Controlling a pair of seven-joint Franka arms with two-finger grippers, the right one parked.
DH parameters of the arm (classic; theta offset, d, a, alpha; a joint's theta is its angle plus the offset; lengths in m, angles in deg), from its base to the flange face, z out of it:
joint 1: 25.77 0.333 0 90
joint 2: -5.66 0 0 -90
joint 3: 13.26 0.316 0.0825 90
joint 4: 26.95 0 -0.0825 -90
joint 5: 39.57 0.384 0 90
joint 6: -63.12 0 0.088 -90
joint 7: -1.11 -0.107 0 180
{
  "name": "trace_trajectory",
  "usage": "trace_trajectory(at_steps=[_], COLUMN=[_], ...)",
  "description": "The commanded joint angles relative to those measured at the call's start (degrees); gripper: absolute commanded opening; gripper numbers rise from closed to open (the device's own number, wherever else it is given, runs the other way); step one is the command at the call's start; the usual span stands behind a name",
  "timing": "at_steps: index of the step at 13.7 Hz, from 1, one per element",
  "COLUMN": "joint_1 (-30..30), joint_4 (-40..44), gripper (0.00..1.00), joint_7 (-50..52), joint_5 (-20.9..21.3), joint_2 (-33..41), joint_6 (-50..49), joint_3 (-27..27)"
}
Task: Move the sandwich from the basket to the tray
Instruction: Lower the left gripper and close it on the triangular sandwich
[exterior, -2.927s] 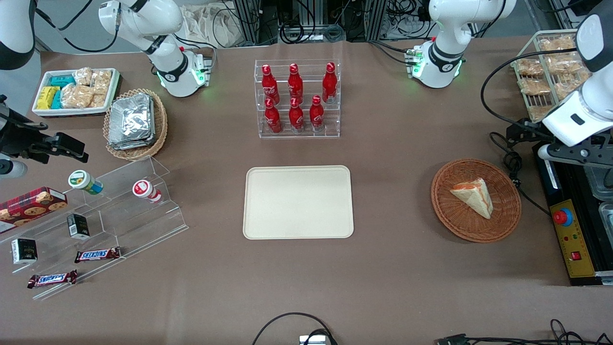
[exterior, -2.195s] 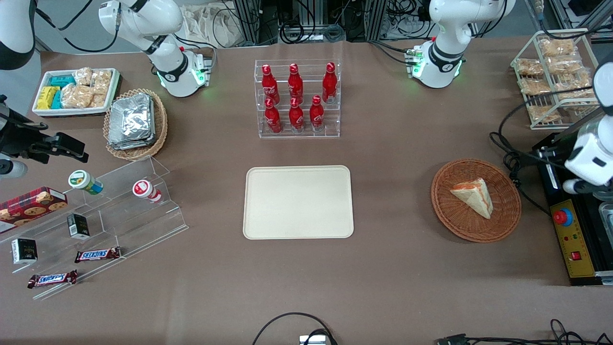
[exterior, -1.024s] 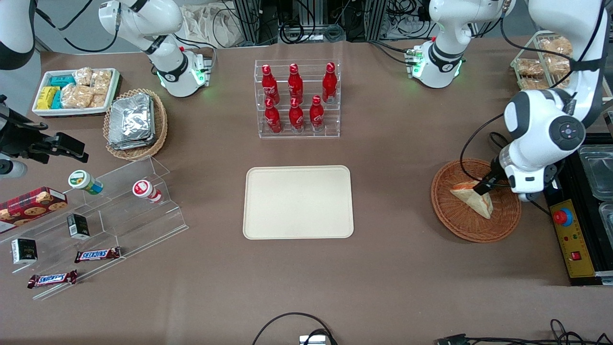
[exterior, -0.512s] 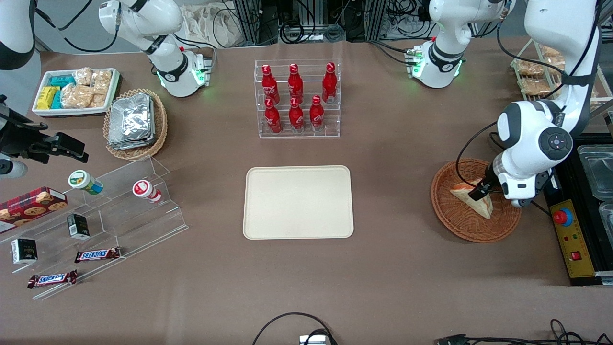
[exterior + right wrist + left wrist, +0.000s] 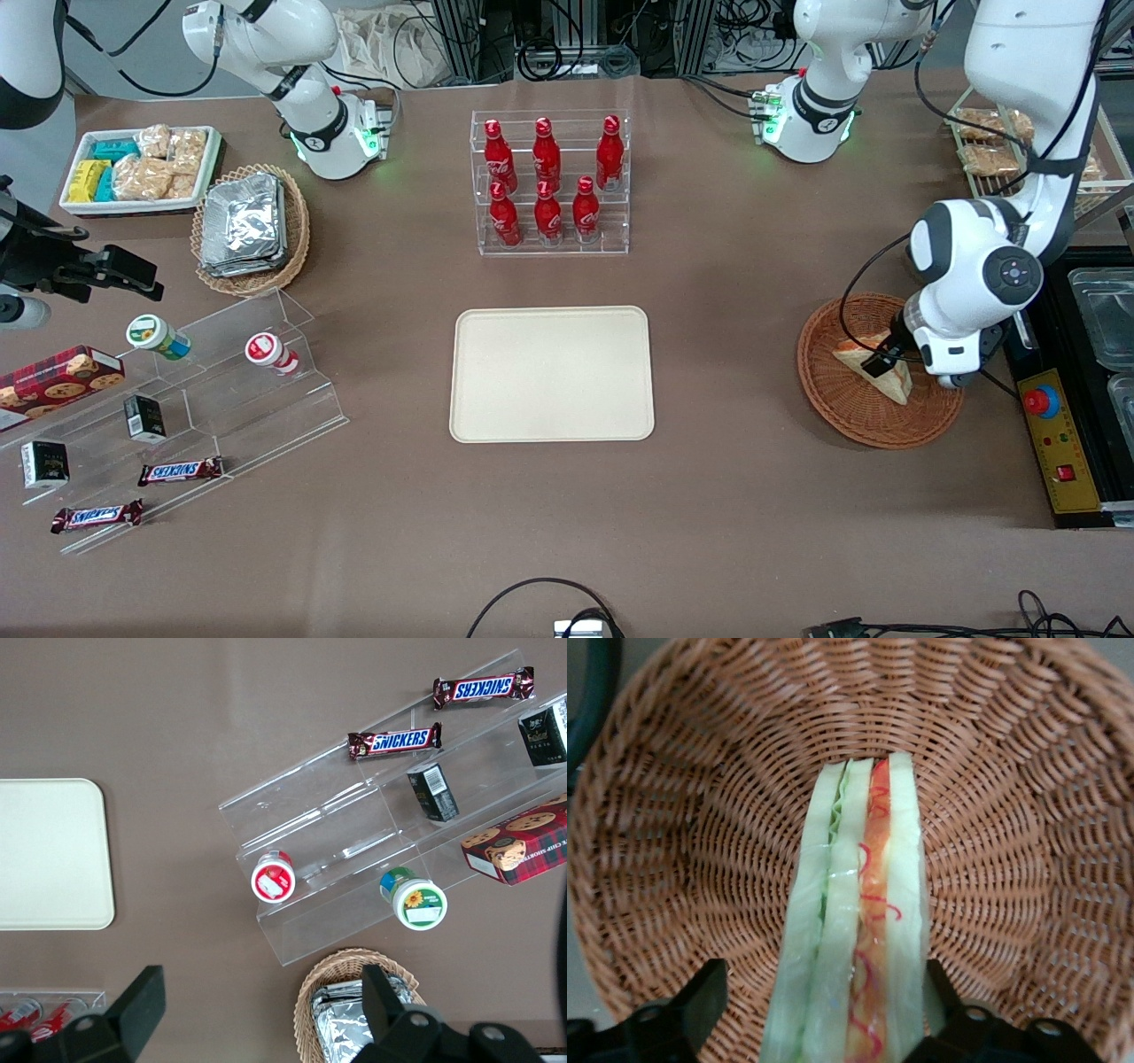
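Down in the basket (image 5: pixel 850 412) the gripper (image 5: pixel 883 363) has dropped over the sandwich (image 5: pixel 855 948) within the last second; its fingers (image 5: pixel 700 1001) stand wide open, straddling the wedge, gripping nothing. Closing looks next; the tray (image 5: pixel 551 374) waits bare, well apart, toward the parked arm.

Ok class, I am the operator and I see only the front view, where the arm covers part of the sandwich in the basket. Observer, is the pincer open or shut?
Observer: Open. In the left wrist view the pincer straddles the sandwich.
Operator: Does it touch the bread?
Observer: One finger stands apart, with the weave of the basket showing between them. I cannot tell for the other.
Operator: Which side of the sandwich faces the pincer?
Observer: The layered edge, with green and orange-red filling between white slices.
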Motion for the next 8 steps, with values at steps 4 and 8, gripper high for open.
trace_trajectory(at_steps=[4, 8], joint_1=[-0.1, -2.7], joint_4=[2.5, 17.1], gripper=[0.00, 0.00], joint_7=[2.9, 2.1], joint_5=[0.0, 0.1], joint_2=[3.9, 4.6], joint_6=[-2.9, -23.0], joint_3=[-0.1, -1.8])
